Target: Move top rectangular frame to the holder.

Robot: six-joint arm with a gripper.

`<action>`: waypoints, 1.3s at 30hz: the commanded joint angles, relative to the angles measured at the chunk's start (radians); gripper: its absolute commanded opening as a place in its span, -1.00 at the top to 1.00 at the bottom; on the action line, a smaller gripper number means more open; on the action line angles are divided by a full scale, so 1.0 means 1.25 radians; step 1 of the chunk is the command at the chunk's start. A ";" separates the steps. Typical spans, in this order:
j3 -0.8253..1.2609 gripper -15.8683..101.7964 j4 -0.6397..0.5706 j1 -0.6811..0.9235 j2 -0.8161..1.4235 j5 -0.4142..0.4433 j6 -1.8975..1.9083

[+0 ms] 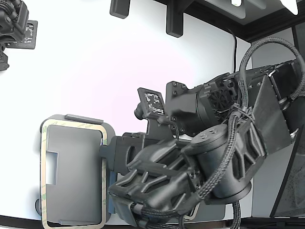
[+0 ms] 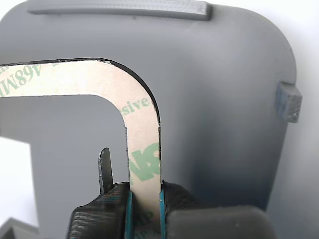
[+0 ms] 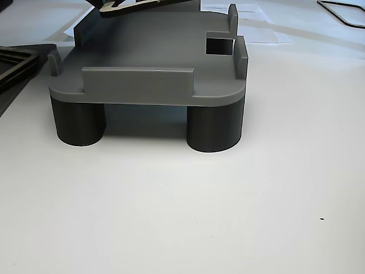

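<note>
The top rectangular frame (image 1: 43, 171) is a thin cream ring with greenish print. It lies over the light grey holder (image 1: 76, 167) at the exterior view's lower left, shifted slightly off the holder's outline. My gripper (image 1: 106, 153) is shut on the frame's long side nearest the arm. The wrist view shows both fingertips (image 2: 115, 199) pinching the frame's strip (image 2: 139, 114) just below a rounded corner, with the holder's plate (image 2: 224, 99) and an edge tab (image 2: 288, 102) behind. In the other view the holder (image 3: 148, 57) stands on round feet, and the frame (image 3: 142, 7) hovers tilted over its far end.
My arm's dark body (image 1: 224, 143) fills the exterior view's right. Another dark device (image 1: 14, 24) sits at its upper left, and dark brackets (image 1: 174, 19) hang at the top. In the other view, dark flat frames (image 3: 17, 63) lie left of the holder and a thin dark frame (image 3: 342, 11) lies far right.
</note>
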 commanded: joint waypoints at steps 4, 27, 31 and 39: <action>0.006 0.91 0.007 -0.011 0.009 -0.031 0.031; 0.083 0.91 0.006 -0.023 0.063 -0.043 0.045; 0.088 0.91 0.004 -0.023 0.061 -0.054 0.047; 0.092 0.91 0.000 -0.027 0.050 -0.053 0.044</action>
